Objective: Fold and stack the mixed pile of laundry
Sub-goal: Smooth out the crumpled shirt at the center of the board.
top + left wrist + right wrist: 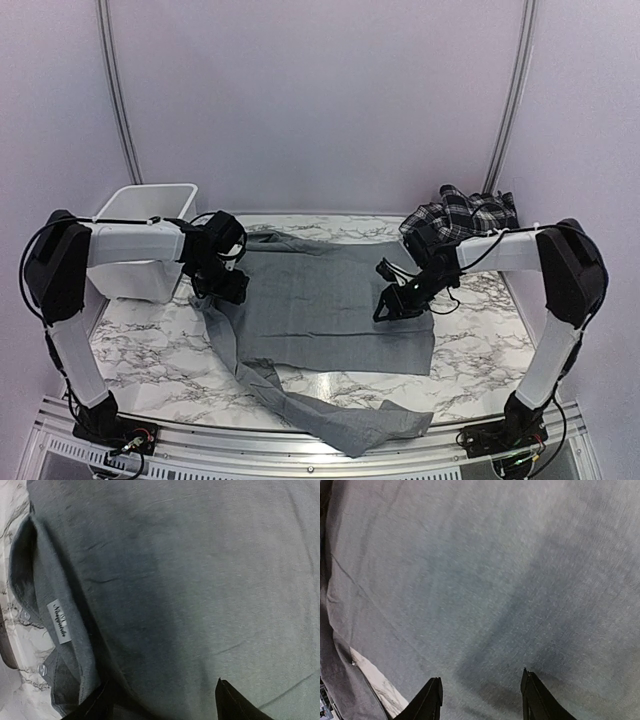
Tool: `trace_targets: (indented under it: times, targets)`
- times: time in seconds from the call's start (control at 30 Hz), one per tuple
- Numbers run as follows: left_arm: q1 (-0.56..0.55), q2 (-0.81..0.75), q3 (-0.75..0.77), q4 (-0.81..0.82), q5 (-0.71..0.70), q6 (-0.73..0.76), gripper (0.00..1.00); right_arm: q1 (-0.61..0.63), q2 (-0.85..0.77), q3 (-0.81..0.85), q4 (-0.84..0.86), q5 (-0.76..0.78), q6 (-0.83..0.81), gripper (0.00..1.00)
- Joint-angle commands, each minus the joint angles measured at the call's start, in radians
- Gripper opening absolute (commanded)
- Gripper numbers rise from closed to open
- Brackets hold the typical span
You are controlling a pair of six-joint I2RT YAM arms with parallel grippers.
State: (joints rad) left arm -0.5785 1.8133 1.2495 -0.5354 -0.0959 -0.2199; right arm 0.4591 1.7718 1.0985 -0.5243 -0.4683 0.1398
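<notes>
Grey shirt point(330, 300) lies flat, left gripper point(228, 290) and right gripper point(388, 308) spread empty over its sides, so I'd pinch matching edges.

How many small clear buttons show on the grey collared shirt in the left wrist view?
2. One small clear button sits left of the white neck label on the grey collared shirt; the second button lies below it, near the bottom edge. Folds may hide others.
</notes>
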Motion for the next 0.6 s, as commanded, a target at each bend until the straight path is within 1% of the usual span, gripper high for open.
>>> trace_targets:
  times: [0.0,0.1,0.2,0.3,0.37,0.4,0.47,0.53,0.57]
  targets:
    - [0.075,0.04,0.019,-0.064,-0.124,-0.068,0.7,-0.002,0.076,-0.036,0.061,0.007,0.026,0.49]
    - [0.13,0.083,0.051,-0.121,-0.188,-0.079,0.69,-0.037,0.086,-0.088,0.05,0.052,0.034,0.48]
    - [0.143,0.092,0.07,-0.145,-0.241,-0.066,0.69,-0.094,0.065,-0.14,0.041,0.077,0.03,0.49]
    - [0.142,0.055,0.068,-0.153,-0.234,-0.021,0.69,-0.111,0.032,-0.158,0.018,0.082,0.005,0.49]
    - [0.133,-0.019,0.047,-0.148,-0.218,0.021,0.71,-0.111,-0.002,-0.15,-0.01,0.079,-0.016,0.49]
    - [0.126,-0.064,0.03,-0.138,-0.19,0.056,0.73,-0.108,-0.028,-0.142,-0.023,0.069,-0.026,0.49]
    - [0.105,-0.164,-0.013,-0.108,-0.062,0.147,0.76,-0.093,-0.099,-0.129,-0.049,0.059,-0.039,0.49]
    - [0.074,-0.252,-0.052,-0.088,0.06,0.192,0.77,-0.069,-0.163,-0.112,-0.088,0.062,-0.047,0.5]
    - [0.056,-0.28,-0.069,-0.081,0.098,0.192,0.77,-0.057,-0.185,-0.106,-0.099,0.063,-0.047,0.5]
